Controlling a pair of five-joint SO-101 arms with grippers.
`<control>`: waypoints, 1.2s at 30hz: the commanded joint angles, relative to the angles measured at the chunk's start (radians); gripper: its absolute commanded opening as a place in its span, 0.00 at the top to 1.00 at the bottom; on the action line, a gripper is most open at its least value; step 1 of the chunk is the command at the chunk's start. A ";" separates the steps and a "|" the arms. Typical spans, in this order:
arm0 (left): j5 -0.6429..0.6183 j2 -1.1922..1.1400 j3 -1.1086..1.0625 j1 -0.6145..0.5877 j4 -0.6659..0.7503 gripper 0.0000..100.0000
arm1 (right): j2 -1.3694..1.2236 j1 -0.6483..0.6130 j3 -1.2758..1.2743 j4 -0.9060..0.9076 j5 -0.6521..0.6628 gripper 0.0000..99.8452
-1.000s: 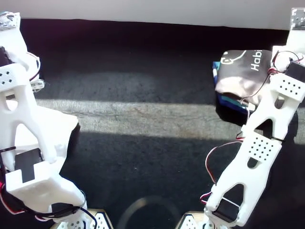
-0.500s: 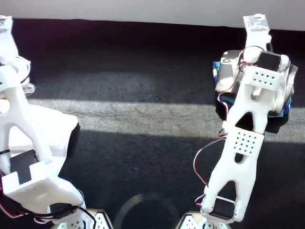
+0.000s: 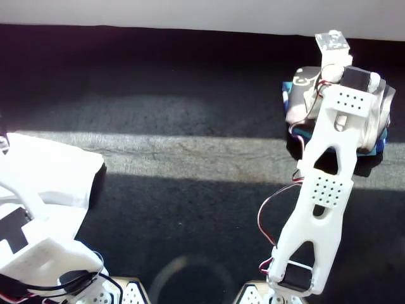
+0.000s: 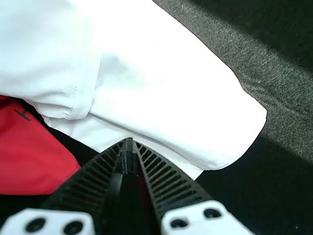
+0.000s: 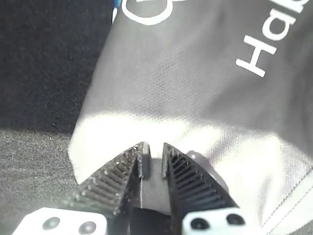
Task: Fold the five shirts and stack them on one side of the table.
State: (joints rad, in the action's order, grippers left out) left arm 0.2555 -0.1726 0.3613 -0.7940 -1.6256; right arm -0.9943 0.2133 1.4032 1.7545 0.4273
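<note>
The left claw [image 4: 128,145] has drawn back toward the table's [image 3: 190,114] near-left corner, clenched empty above the white shirt [image 3: 54,171]; the right claw [image 5: 152,159] has swung over the far-right stack [image 3: 300,104], slightly parted, pinching the grey shirt [image 5: 195,88].

Dark table [image 3: 190,209], crossed by one sunlit band. Just past the left gripper [image 4: 129,147]: a folded white shirt [image 4: 146,83], with a red shirt [image 4: 29,156] at its edge. Beneath the right gripper [image 5: 151,156]: a shirt stack [image 3: 296,106], blue shirt [image 3: 302,133] lowest.
</note>
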 commanded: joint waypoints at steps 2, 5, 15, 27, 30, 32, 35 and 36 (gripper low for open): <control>0.014 0.045 -0.041 -0.012 0.002 0.99 | 0.151 0.021 -0.090 0.012 0.037 0.94; 0.014 0.047 -0.050 -0.013 0.002 0.99 | 0.229 0.033 -0.145 0.012 0.049 0.94; 0.017 0.002 0.070 -0.165 0.069 0.86 | 0.776 -0.051 -0.274 0.013 0.046 0.92; 0.106 -0.421 0.231 -0.249 0.388 0.79 | 1.592 -0.355 -1.193 0.010 0.049 0.80; 0.104 -0.487 0.311 -0.179 0.384 0.79 | 1.724 -0.401 -1.371 0.005 0.048 0.80; 0.101 -0.512 0.346 -0.131 0.371 0.79 | 1.782 -0.404 -1.454 0.005 0.048 0.80; 0.097 -0.515 0.410 -0.079 0.308 0.79 | 1.842 -0.403 -1.540 0.005 0.049 0.80; 0.087 -0.515 0.433 -0.065 0.288 0.79 | 1.857 -0.403 -1.563 0.005 0.049 0.80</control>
State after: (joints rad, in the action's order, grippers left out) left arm 0.3552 -0.7050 0.7081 -0.9122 -1.2927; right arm 0.8040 -0.1826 -0.0959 1.7545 0.4703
